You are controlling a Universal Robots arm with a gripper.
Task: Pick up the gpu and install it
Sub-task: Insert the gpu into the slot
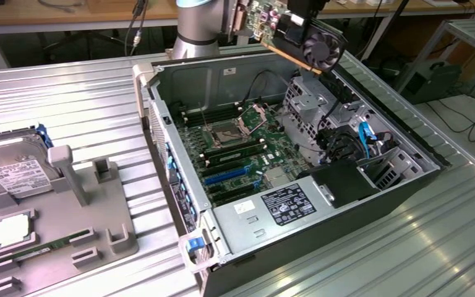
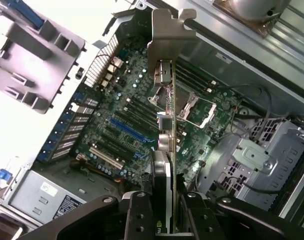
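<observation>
**A:** So what have we got here, big stuff first?

**B:** We've got the ribbed metal tabletop. The open PC case lies on its side across the middle and right of the exterior frame, with the motherboard facing up inside. The grey parts holder is at lower left, with a hard drive at its left edge.

**A:** And the gpu?

**B:** We see the gpu up in the air at top centre, tilted, clear of the case. From the wrist it's edge-on over the motherboard, silver bracket at its far end. The end effector is clamped on it, a finger on each face.
</observation>
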